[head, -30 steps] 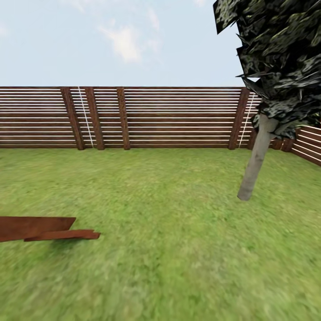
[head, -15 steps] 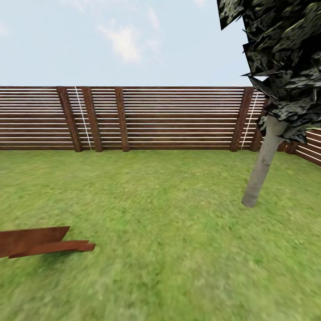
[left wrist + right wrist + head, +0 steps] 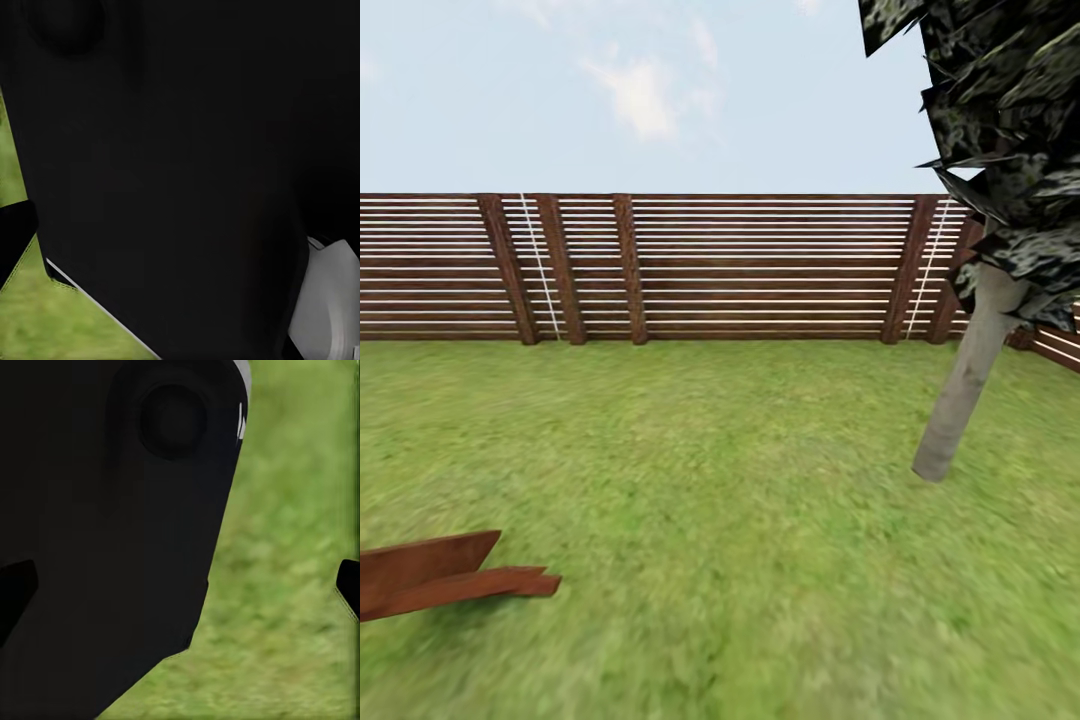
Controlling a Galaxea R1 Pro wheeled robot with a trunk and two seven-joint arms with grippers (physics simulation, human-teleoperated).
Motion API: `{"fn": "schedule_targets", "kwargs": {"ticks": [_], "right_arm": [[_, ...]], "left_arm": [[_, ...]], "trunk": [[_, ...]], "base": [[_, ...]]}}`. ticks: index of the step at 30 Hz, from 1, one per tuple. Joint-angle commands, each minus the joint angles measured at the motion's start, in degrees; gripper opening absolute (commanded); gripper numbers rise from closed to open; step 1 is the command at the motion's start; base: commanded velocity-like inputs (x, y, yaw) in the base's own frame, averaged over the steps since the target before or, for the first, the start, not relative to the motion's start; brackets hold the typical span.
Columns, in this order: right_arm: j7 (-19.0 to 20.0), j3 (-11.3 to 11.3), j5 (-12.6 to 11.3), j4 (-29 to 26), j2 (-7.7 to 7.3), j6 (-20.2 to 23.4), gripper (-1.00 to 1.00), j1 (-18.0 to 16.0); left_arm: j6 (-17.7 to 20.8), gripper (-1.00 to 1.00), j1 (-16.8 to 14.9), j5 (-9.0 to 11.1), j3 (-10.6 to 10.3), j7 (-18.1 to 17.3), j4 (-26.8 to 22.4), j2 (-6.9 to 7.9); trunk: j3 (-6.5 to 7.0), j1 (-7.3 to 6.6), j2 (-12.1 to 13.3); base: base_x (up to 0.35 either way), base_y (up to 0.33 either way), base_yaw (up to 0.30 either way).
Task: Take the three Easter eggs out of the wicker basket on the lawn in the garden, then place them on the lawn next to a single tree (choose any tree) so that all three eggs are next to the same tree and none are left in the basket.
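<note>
Wrist views: each is blocked largely by a black robot body part (image 3: 172, 165) close to the lens; a white part (image 3: 330, 300) is seen at one edge of the left wrist view. Grass is seen past it in both. Dark finger tips (image 3: 349, 585) are seen at the frame edges of the right wrist view; whether either gripper is spread or closed cannot be told from these pictures.

Head view, near: lawn (image 3: 740, 560) is recorded across the whole lower half, mottled green. Brown boards, raised above the grass, are seen at the lower left. Compared with 1.0 s ago they sit lower and further left in the frame.

Mid: a tree (image 3: 970, 390) with a pale grey, leaning trunk and dark, near-black foliage stands on the grass at right. Its base is now lower and further right than before. The whole picture has shifted alike, so camera motion is noted, not object motion.

Far: slatted brown fence (image 3: 740, 265) closes the garden; sky with thin cloud above.

Eggs and basket: not located at this moment.
</note>
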Motion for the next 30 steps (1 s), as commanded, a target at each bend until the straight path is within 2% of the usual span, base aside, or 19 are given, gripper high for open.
{"fn": "schedule_targets", "kwargs": {"ticks": [1, 30], "right_arm": [[0.09, 0.3, 0.12, 0.12, 0.0, -0.03, 1.0, -0.07], [0.08, 0.3, 0.12, 0.12, 0.0, -0.03, 1.0, -0.07]], "left_arm": [[0.03, 1.0, 0.05, -0.04, -0.04, -0.11, -0.14, 0.0], [0.03, 1.0, 0.05, 0.01, -0.04, -0.11, -0.21, 0.0]], "trunk": [[-0.04, 0.03, -0.02], [-0.04, 0.03, -0.02]], "base": [[0.335, 0.0, 0.0], [0.335, 0.0, 0.0]]}}
